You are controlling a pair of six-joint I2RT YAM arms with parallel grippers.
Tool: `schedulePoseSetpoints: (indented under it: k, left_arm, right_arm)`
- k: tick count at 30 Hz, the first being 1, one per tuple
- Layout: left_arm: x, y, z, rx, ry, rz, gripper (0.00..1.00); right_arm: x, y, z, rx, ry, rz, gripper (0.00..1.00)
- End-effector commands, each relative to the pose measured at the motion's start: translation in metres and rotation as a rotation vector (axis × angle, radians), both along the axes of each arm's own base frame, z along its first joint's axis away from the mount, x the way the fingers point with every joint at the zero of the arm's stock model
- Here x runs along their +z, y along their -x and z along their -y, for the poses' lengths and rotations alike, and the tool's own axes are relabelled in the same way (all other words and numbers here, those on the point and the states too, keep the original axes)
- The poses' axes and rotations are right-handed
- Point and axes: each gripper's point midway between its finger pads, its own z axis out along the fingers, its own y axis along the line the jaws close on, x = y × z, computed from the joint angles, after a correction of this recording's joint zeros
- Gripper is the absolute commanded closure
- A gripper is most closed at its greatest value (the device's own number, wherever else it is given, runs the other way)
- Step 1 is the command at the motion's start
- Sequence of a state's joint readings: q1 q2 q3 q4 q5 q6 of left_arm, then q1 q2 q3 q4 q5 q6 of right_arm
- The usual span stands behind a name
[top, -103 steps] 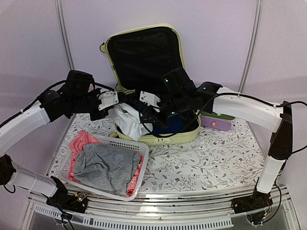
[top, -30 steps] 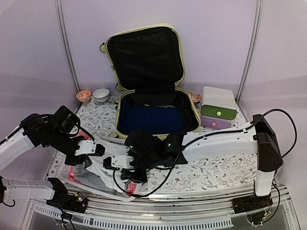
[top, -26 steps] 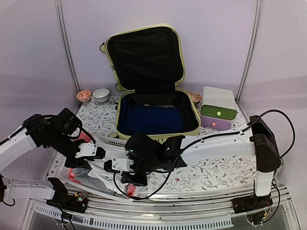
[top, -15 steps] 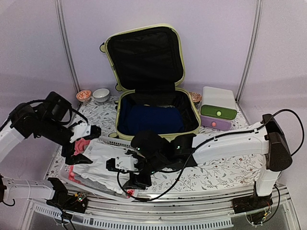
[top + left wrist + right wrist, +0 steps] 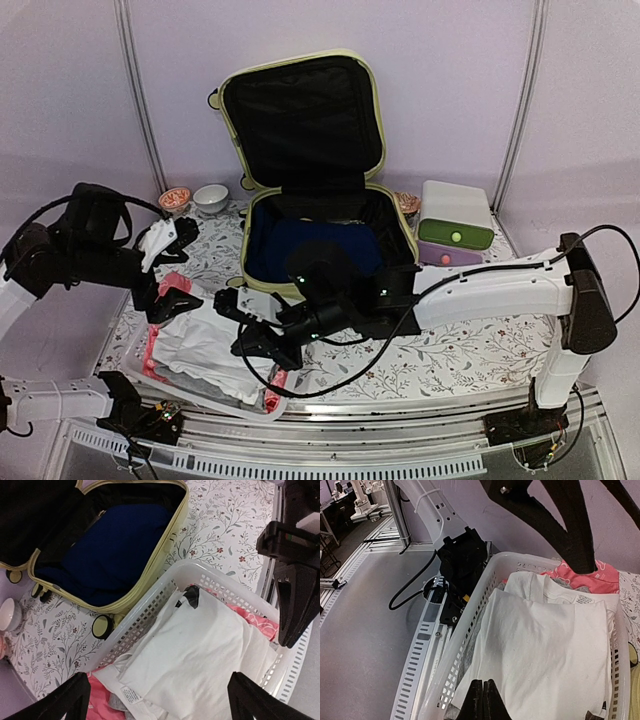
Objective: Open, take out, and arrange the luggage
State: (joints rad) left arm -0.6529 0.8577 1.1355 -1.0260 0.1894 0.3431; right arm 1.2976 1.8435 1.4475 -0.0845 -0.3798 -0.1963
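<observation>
Flagging risks: the luggage (image 5: 320, 205) sits at the back of the tabletop (image 5: 450, 340) with its lid (image 5: 300, 115) standing upright and a navy garment (image 5: 110, 545) still inside, so we judge the unpacking isn't finished. The left fingers (image 5: 60, 702) are spread wide and empty above the far-left end of the white slatted basket (image 5: 145, 607). The right fingers (image 5: 482, 702) are pressed shut on nothing, low over the white shirt (image 5: 200, 650) topping the pile. Our main worry is both arms crowding one basket: a careless swing toward the luggage could knock them together, or hook the rim and drag the basket. Shut right fingers can't take the navy piece unless they open first. A deep reach could bump the lid down onto an arm. The pile is high, so more on top may slide off.
</observation>
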Motion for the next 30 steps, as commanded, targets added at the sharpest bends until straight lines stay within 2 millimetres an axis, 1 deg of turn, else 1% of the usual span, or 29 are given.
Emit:
schedulePoseSetpoints:
  k: [1, 2, 3, 4, 6, 7, 8, 9, 12, 16, 18, 20, 21, 23, 25, 26, 29, 30]
  left_arm:
    - [-0.023, 0.005, -0.003, -0.114, -0.090, 0.087, 0.02]
    - [-0.036, 0.013, -0.003, -0.188, -0.128, 0.080, 0.04]
    - [-0.050, 0.025, -0.003, -0.282, -0.167, 0.064, 0.11]
    - [-0.063, 0.035, -0.005, -0.384, -0.221, 0.053, 0.24]
    - [-0.083, 0.043, -0.009, -0.438, -0.272, -0.001, 0.56]
    - [-0.090, 0.044, -0.010, -0.450, -0.288, -0.017, 0.75]
    - [-0.095, 0.046, -0.010, -0.479, -0.297, -0.020, 0.98]
    - [-0.098, 0.048, -0.008, -0.511, -0.298, -0.020, 1.00]
    - [-0.105, 0.051, -0.002, -0.547, -0.274, -0.038, 1.00]
    - [-0.140, 0.067, -0.008, -0.610, -0.316, -0.157, 1.00]
    - [-0.156, 0.070, -0.010, -0.617, -0.335, -0.192, 1.00]
    - [-0.162, 0.069, -0.011, -0.607, -0.347, -0.209, 1.00]
    - [-0.164, 0.068, -0.012, -0.600, -0.359, -0.213, 1.00]
    - [-0.173, 0.065, -0.019, -0.584, -0.409, -0.236, 1.00]
    - [-0.184, 0.062, -0.024, -0.572, -0.452, -0.251, 1.00]
    - [-0.186, 0.058, -0.024, -0.567, -0.465, -0.244, 1.00]
    - [-0.177, 0.043, -0.019, -0.550, -0.472, -0.184, 1.00]
    - [-0.175, 0.038, -0.018, -0.539, -0.483, -0.166, 1.00]
  right_arm:
    - [-0.018, -0.001, -0.016, -0.018, -0.024, -0.025, 0.98]
    - [-0.024, -0.005, -0.019, -0.037, -0.014, -0.011, 0.98]
    - [-0.030, -0.006, -0.021, -0.048, -0.002, 0.001, 0.98]
    - [-0.037, -0.007, -0.022, -0.052, 0.010, 0.016, 0.98]
    - [-0.047, -0.008, -0.025, -0.058, 0.032, 0.035, 0.98]
    - [-0.052, -0.008, -0.026, -0.058, 0.038, 0.037, 0.98]
    - [-0.056, -0.008, -0.026, -0.056, 0.043, 0.039, 0.98]
    - [-0.060, -0.008, -0.027, -0.056, 0.048, 0.040, 0.98]
    - [-0.078, -0.006, -0.030, -0.057, 0.080, 0.045, 0.98]
    - [-0.123, -0.007, -0.031, -0.072, 0.176, 0.057, 0.98]
    - [-0.138, -0.007, -0.031, -0.073, 0.213, 0.065, 0.98]
    - [-0.146, -0.006, -0.031, -0.075, 0.231, 0.081, 0.98]
    - [-0.145, -0.006, -0.031, -0.074, 0.230, 0.087, 0.98]
    - [-0.137, -0.008, -0.031, -0.081, 0.215, 0.107, 0.98]
    - [-0.124, -0.011, -0.030, -0.092, 0.191, 0.134, 0.98]
    - [-0.115, -0.013, -0.030, -0.101, 0.172, 0.150, 0.98]
    - [-0.091, -0.020, -0.025, -0.122, 0.122, 0.208, 0.98]
    - [-0.080, -0.022, -0.023, -0.130, 0.098, 0.226, 0.98]
